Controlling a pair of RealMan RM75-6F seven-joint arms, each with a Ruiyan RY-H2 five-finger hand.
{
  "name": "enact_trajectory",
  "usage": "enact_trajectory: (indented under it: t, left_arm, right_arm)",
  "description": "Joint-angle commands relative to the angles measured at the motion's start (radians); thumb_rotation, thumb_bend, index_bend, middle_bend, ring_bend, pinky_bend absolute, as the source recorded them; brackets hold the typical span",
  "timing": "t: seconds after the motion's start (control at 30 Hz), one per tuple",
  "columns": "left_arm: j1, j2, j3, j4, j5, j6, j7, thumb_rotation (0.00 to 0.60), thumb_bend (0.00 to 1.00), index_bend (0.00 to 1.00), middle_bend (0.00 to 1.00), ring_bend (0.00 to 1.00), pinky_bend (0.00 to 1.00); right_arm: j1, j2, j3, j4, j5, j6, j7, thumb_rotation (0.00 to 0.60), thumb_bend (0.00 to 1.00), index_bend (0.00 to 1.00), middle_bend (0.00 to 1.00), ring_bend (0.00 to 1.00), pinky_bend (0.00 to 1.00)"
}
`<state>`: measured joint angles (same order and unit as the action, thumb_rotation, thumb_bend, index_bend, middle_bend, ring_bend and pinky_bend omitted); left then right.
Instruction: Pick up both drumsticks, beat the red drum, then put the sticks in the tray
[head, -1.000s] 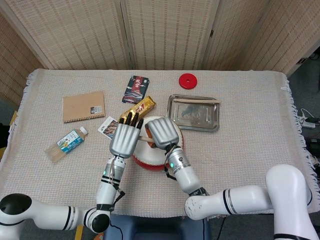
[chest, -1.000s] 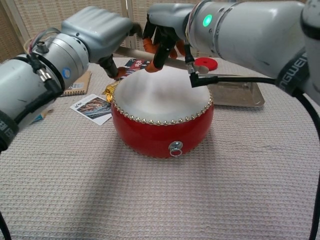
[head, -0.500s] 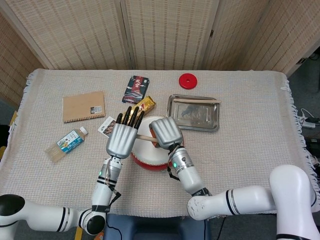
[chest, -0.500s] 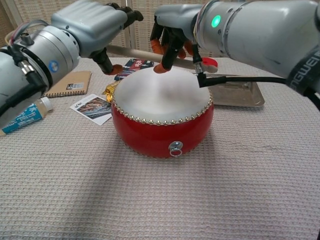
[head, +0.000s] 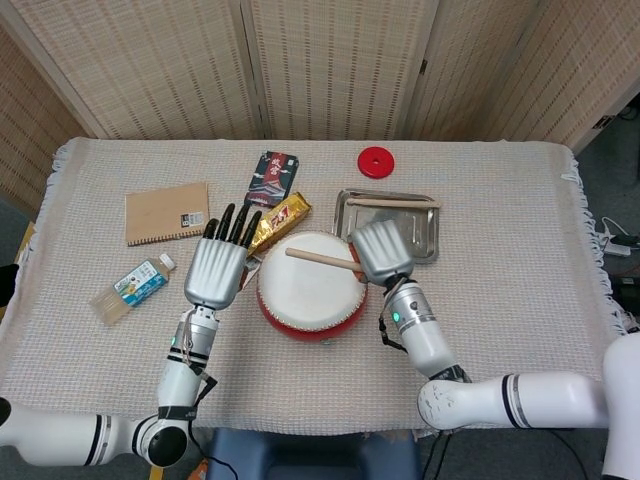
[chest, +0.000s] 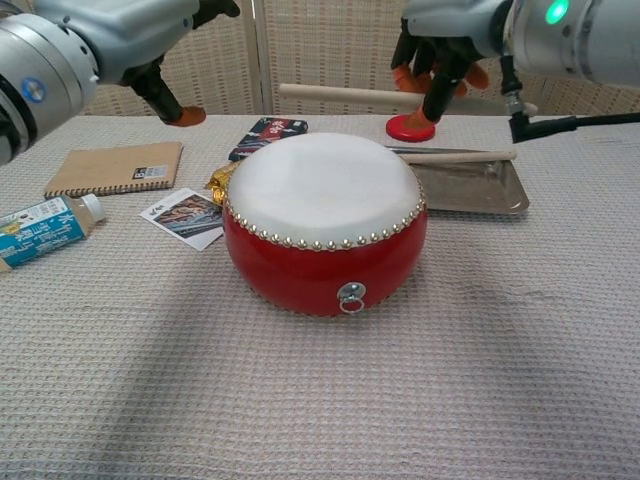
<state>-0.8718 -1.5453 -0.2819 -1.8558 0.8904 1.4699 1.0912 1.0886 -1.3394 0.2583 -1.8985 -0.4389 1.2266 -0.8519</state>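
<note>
The red drum (head: 309, 285) sits in the middle of the cloth-covered table (head: 520, 250), its white skin up. The right hand (head: 380, 253) hovers over the drum's right edge, fingers curled around one drumstick (head: 322, 258), which lies level above the skin and points left. The left hand (head: 216, 270) floats left of the drum, fingers spread, holding nothing. A second drumstick (head: 393, 203) lies along the far side of the metal tray (head: 422, 232), just beyond the drum.
</note>
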Motion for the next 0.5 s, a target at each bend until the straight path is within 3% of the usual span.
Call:
enact_trajectory:
  t: [0.03,0.27,0.5]
  left_arm:
    - [0.029,0.041,0.009,-0.021,0.012,-0.007,-0.045,0.6,0.31,0.0,0.0,0.0,0.21]
    - [0.099,0.099,0.049,-0.031,0.081,-0.002,-0.183,0.6,0.31,0.0,0.01,0.0,0.21]
    - [0.155,0.14,0.083,-0.038,0.125,-0.007,-0.277,0.6,0.31,0.0,0.02,0.0,0.21]
  right_arm:
    - [-0.051,0.076,-0.042,0.011,-0.037,-0.049,0.041,0.6,0.37,1.0,0.88,0.74,0.79]
    - [-0.111,0.134,-0.088,0.173,-0.138,-0.178,0.155,0.6,0.37,1.0,0.88,0.73,0.79]
    - [-0.109,0.028,-0.128,0.442,-0.167,-0.308,0.198,0.6,0.37,0.99,0.88,0.69,0.78]
